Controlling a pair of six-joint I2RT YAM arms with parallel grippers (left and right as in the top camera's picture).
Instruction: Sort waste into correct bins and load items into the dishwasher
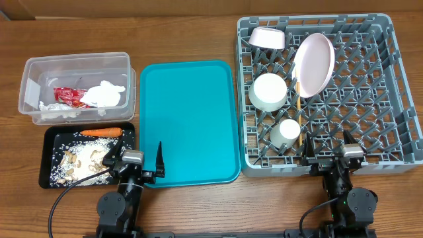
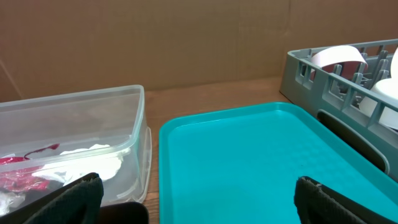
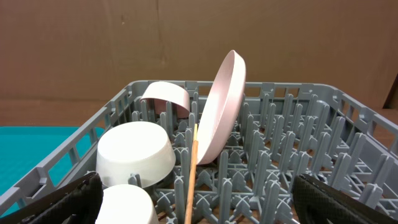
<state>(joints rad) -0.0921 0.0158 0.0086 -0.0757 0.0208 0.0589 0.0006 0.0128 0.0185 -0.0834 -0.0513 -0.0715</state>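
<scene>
Lying in the large square grey plastic dish rack (image 1: 396, 79), the pair of thin light wooden chopsticks (image 1: 299, 112) has its long axis pointing away from the robot, roughly parallel to the rack's side walls. From overhead the pair reads as one thin line. The white round plate (image 1: 314, 64) is on its right, and an upside-down white bowl (image 1: 268, 91) and a small white cup (image 1: 289, 131) are on its left. From the right wrist the chopsticks slant upward, the far end reaching the plate's rim. The plate stands on edge and tilted, and seen from overhead its long axis runs diagonally from near-left to far-right. A second white bowl (image 1: 267, 38) is tipped on its side in the rack's far-left corner.

The right end effector (image 1: 325, 142) hangs at the rack's near edge, fingers spread wide and holding nothing. The left end effector (image 1: 140, 149), equally wide and empty, sits over the border between the flat teal tray (image 1: 188, 99) and the shallow black rectangular tray (image 1: 49, 155).

In the black tray, the small orange carrot (image 1: 100, 132) lies with its long axis left to right along the far edge. The beige food scraps with white rice (image 1: 82, 162) lie nearer the robot. Beyond it, the clear rectangular plastic tub (image 1: 30, 86) holds the red crinkled wrapper (image 1: 66, 96) beside the crumpled white tissue (image 1: 104, 94). Everything rests on the wooden surface (image 1: 198, 205).
</scene>
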